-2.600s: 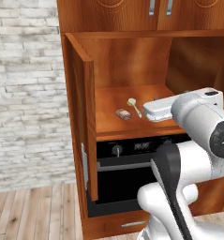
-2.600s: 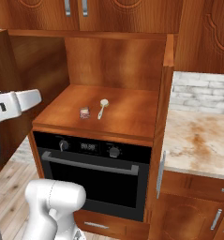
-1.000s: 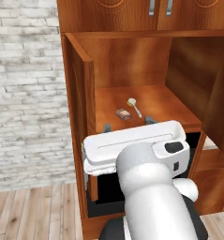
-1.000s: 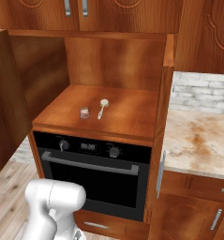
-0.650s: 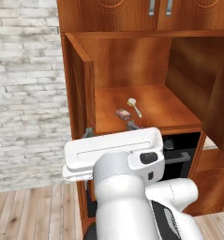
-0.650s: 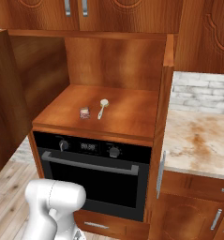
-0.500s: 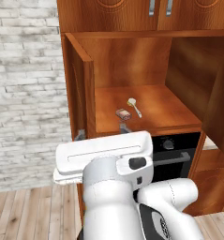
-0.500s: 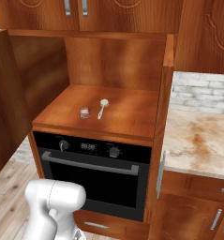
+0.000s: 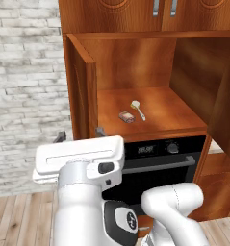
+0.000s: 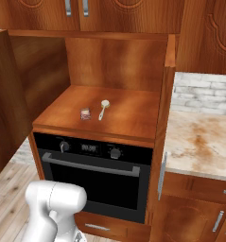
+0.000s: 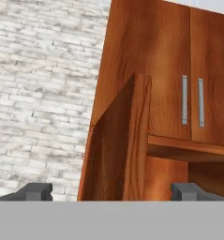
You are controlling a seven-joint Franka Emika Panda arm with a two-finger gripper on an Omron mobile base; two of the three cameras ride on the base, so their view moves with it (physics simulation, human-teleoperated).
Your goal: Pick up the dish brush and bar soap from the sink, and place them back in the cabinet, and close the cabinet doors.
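Observation:
The cabinet stands open over a black oven. On its shelf lie the pinkish bar soap and, just right of it, the dish brush. The left cabinet door is swung out; the right door also stands open. My gripper is open and holds nothing; it is in front of the left door's free edge, below and left of the shelf. The sink is out of view.
The black oven fills the space under the shelf. A tan marble counter runs to the right of the cabinet. Small upper cabinets with silver handles top it. A white brick wall is on the left.
My hand has swung left across the oven front, from below the shelf's middle to the left door's edge. The soap, brush and doors have not moved.

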